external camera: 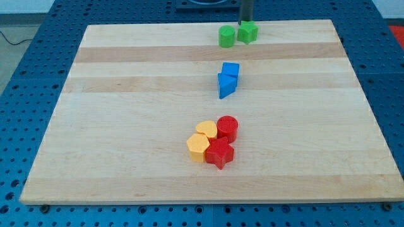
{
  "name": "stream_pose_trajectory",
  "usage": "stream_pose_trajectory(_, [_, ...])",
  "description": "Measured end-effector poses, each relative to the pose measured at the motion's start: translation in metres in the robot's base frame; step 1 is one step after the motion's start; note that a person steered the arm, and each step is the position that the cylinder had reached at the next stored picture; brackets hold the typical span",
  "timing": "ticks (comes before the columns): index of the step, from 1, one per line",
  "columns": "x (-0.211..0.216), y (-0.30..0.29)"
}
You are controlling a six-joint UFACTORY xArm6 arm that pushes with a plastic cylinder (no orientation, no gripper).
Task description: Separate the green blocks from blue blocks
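Note:
Two green blocks sit near the view's top edge of the wooden board: a rounded green block [226, 36] and, just right of it with a small gap between, a blocky green block [247, 32]. My tip [246, 22] is just behind the right green block, touching or almost touching it. Two blue blocks sit lower, toward the middle: a blue cube [231, 70] and a blue triangular block [226, 86] touching it below. The greens and blues are apart by a visible gap.
A cluster near the board's centre bottom holds a red cylinder [227, 128], a red star-shaped block [219, 153], a yellow hexagon [198, 147] and a yellow rounded block [206, 130]. The board [126, 126] lies on a blue perforated table.

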State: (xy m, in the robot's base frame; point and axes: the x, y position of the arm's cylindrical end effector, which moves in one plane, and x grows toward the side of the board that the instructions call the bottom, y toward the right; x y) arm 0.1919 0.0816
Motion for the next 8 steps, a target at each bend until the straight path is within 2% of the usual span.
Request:
stream_pose_trajectory(2, [0.021, -0.127])
stream_pose_trajectory(3, [0.048, -0.144])
stream_pose_trajectory(4, [0.071, -0.123])
stream_pose_trajectory(7, [0.026, -0.014])
stream_pose_trajectory(8, [0.027, -0.029])
